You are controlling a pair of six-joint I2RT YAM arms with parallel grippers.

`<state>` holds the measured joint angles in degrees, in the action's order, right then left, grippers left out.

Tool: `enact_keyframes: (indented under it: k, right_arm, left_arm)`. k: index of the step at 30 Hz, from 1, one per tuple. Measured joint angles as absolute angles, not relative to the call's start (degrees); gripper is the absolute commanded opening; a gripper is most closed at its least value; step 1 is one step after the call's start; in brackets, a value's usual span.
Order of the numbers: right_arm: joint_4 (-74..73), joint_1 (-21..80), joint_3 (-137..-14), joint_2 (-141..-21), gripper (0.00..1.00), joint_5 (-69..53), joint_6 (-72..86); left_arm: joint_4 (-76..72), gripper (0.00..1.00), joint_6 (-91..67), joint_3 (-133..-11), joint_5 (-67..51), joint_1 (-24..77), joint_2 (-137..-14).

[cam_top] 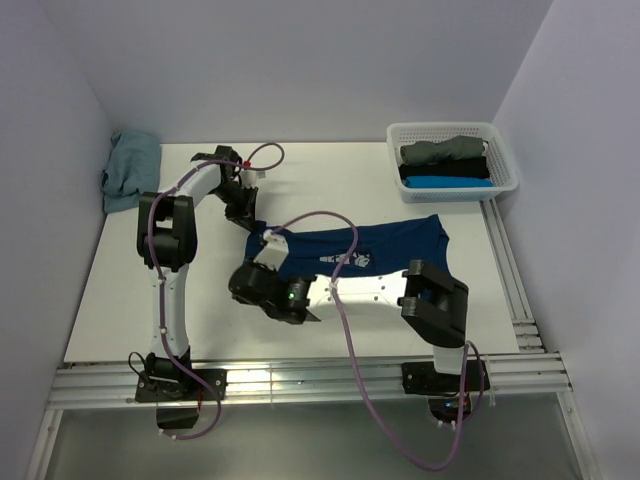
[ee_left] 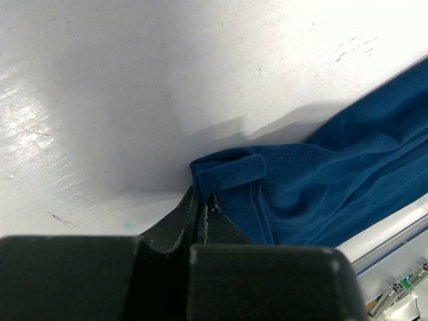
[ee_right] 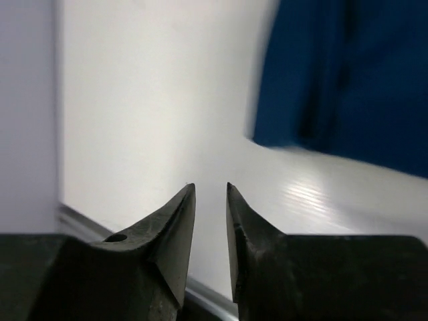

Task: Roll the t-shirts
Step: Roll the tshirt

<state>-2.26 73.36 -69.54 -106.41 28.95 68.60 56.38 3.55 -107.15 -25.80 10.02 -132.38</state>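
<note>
I see the navy t-shirt (cam_top: 390,245) lying spread flat on the white table (cam_top: 330,175), about the middle and a little to the right, with its long side running left to right.

The left gripper (ee_left: 202,199) is at the shirt's far-left corner. Its fingers are pressed together and the tips touch a small folded-over flap of cloth, but I cannot tell whether any fabric is caught between them.

The right gripper (ee_right: 210,187) hangs over bare table near the shirt's near-left edge. Its fingertips stand a narrow gap apart with nothing between them, and the shirt shows only as a blur off to one side of its camera.

At the far right corner sits a white slotted basket (cam_top: 440,127). It holds three rolled shirts side by side: a grey roll (cam_top: 445,150) farthest back, a black roll (cam_top: 445,170) in the middle and a bright blue roll (cam_top: 450,182) nearest.

A teal t-shirt (cam_top: 130,170) lies in a loose heap at the far left corner, well apart from the rest.
</note>
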Motion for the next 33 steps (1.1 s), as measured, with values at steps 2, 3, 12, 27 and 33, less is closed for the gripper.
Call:
enact_keyframes:
  k: [2, 3, 12, 27, 33]
  right_arm:
    - [-6.11, 73.08, -76.47, -107.0, 0.24, 29.98, 66.78]
    - [-7.55, 72.71, -80.44, -107.92, 0.24, 30.41, 65.82]
    - [-13.1, 64.47, -93.41, -120.75, 0.27, 30.48, 59.09]
    - [-20.32, 62.61, -99.24, -130.52, 0.47, 27.9, 58.33]
    - [-21.37, 64.25, -99.0, -130.3, 0.54, 28.77, 59.42]
  left_arm:
    - [56.4, 0.0, 3.55, -107.15, -25.69, 10.07, -132.38]
    - [56.4, 0.0, 3.55, -107.18, -25.65, 10.09, -132.38]
    - [56.47, 0.0, 3.33, -107.28, -25.47, 10.15, -132.38]
    - [56.53, 0.0, 3.27, -107.39, -25.06, 10.35, -132.38]
    - [56.53, 0.0, 3.27, -107.39, -25.02, 10.37, -132.38]
